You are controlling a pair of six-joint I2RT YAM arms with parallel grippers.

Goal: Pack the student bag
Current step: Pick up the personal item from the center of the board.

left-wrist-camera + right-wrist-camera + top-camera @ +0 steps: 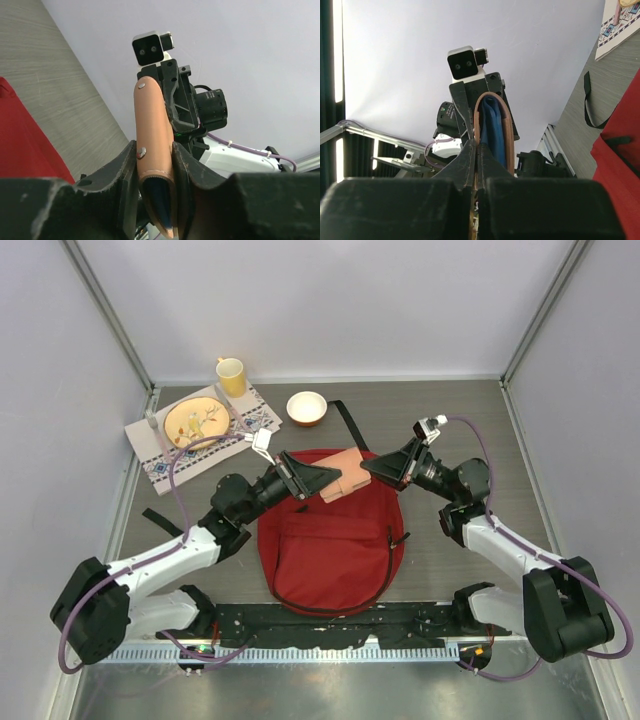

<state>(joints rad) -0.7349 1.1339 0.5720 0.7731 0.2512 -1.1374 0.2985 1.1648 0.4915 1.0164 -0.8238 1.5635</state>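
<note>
Beneath left gripper (325, 478) and pouch (347, 478), student bag (330, 550)

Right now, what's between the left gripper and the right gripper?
A tan pouch, pinched by the left gripper and right gripper, over the student bag; clearest in the top view.

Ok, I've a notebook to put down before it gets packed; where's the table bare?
Barest: the table rear right, between bowl, right wall and right arm. A narrower strip runs right of the student bag. Crowded: rear left, with placemat, plate and mug, and over the bag's top, where left gripper and right gripper hold a tan pouch.
</note>
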